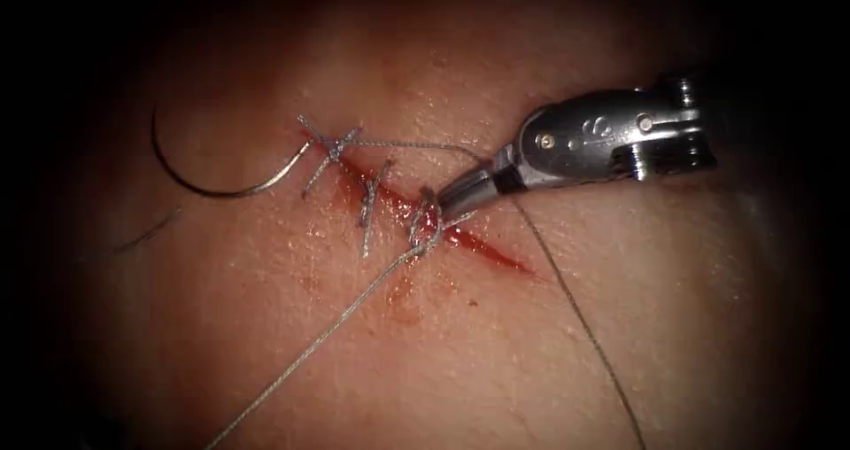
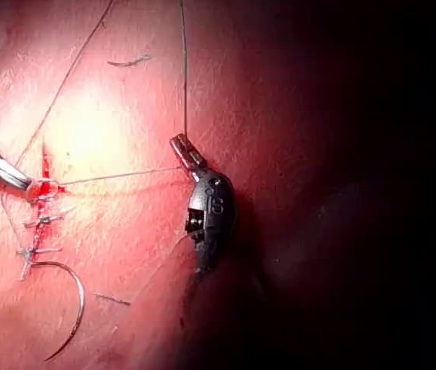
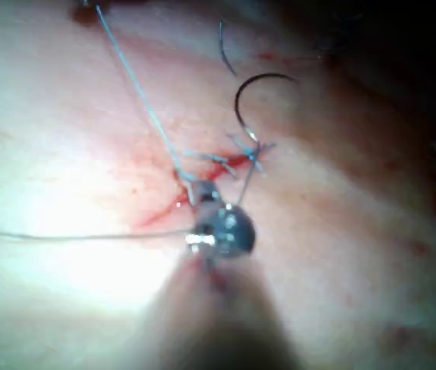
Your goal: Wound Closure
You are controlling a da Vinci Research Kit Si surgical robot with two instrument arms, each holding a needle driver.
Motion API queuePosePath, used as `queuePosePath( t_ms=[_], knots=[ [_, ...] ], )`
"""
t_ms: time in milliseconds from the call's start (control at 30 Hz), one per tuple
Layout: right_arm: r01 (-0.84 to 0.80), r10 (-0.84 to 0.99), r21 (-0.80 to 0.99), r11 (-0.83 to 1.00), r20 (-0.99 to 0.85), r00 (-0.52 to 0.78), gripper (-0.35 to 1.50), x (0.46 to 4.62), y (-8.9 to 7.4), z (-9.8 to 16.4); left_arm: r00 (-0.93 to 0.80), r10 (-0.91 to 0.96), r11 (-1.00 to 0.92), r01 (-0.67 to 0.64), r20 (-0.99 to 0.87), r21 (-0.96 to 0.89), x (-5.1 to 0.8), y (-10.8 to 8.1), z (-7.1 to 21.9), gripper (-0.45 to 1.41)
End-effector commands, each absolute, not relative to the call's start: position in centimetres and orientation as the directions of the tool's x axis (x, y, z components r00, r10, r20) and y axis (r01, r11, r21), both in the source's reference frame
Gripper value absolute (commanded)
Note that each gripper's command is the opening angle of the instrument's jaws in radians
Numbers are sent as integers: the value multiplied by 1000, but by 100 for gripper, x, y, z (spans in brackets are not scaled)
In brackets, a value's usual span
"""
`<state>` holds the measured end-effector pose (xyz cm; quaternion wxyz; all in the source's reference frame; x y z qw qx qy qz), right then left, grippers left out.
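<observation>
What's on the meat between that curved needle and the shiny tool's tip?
In the endoscope view, two finished stitches crossing the cut lie between the needle on the left and the right tool, whose tip is at a third knot.

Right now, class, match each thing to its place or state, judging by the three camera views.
Things:
1. needle
2. left tool
3. right tool
4. red fluid

Places or states:
A. collected along the cut
B. jaws shut on the thread, out on the tissue away from the cut
C. lying free on the tissue, left of the cut, held by neither tool
D. tip at the knot on the cut, jaws shut on the thread there

Pairs: 1-C, 2-B, 3-D, 4-A
</observation>
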<state>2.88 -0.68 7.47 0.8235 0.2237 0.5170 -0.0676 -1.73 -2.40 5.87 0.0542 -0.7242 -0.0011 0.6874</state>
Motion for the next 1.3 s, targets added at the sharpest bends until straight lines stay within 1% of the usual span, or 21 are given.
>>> queuePosePath(
  t_ms=[33, 467, 867, 1300],
  knots=[
    [345, 117, 295, 891, -883, 454, -35, 293, -69, 753, 56, 79, -994, -72, -995, -83, -177, -249, 592, -45],
    [322, 97, 272, 907, -878, 469, -35, 284, -41, 756, 37, 115, -989, -93, -993, -118, -153, -298, 598, -45],
    [259, 58, 228, 939, -844, 533, -35, 266, -14, 784, 36, 130, -987, -93, -991, -133, -165, -330, 589, -45],
    [235, 42, 208, 949, -825, 563, -35, 263, -13, 801, 37, 136, -987, -79, -990, -139, -154, -341, 598, -45]
  ],
)
